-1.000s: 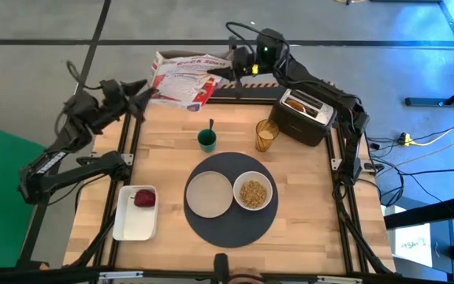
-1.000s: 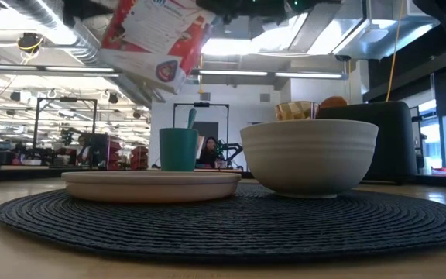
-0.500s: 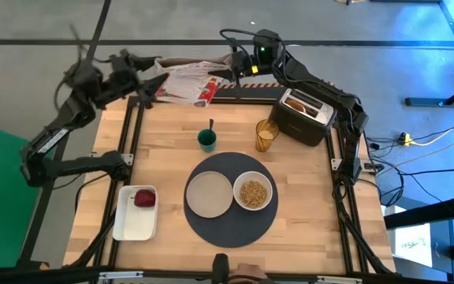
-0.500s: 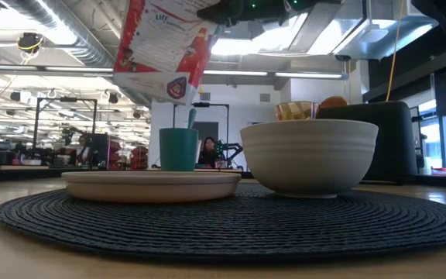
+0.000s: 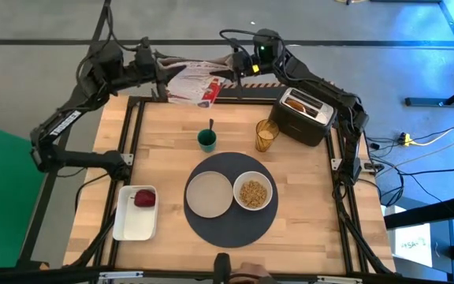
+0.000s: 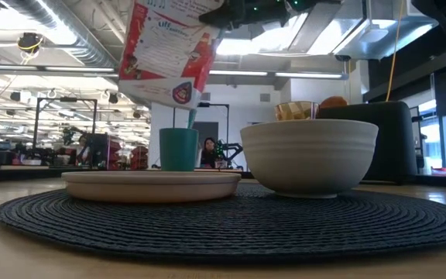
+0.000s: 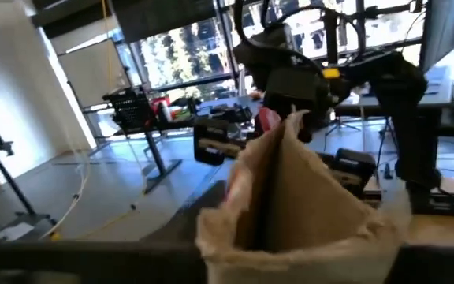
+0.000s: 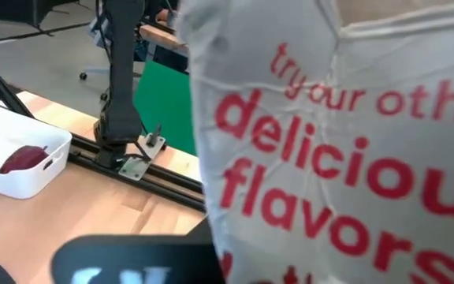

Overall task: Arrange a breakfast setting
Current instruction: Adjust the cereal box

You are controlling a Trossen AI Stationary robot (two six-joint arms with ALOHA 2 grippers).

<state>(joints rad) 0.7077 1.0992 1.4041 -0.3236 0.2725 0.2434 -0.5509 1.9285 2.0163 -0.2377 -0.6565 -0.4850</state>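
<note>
- Both my grippers hold the cereal box [image 5: 187, 79] aloft at the upper left of the high view, beyond the table's far edge: my right gripper [image 5: 228, 71] pinches its right end, my left gripper [image 5: 158, 72] its left end.
- The box looks light and crumpled; its thin card would likely buckle, so I judge an edge grip best.
- Centre frame lies the dark mat [image 5: 231, 197], bearing the beige plate [image 5: 209, 194] and the white bowl [image 5: 253, 192], which holds cereal.
- Above the mat stand the green cup [image 5: 206, 140] and the amber glass [image 5: 266, 135], probably fragile and slippery; take it by the wall.
- The red fruit [image 5: 144, 197] rests in the white tray [image 5: 129, 225], lower left.
- The toaster [image 5: 305, 115], upper right, holds the toasted round [image 5: 296, 102] and crowds the glass.
</note>
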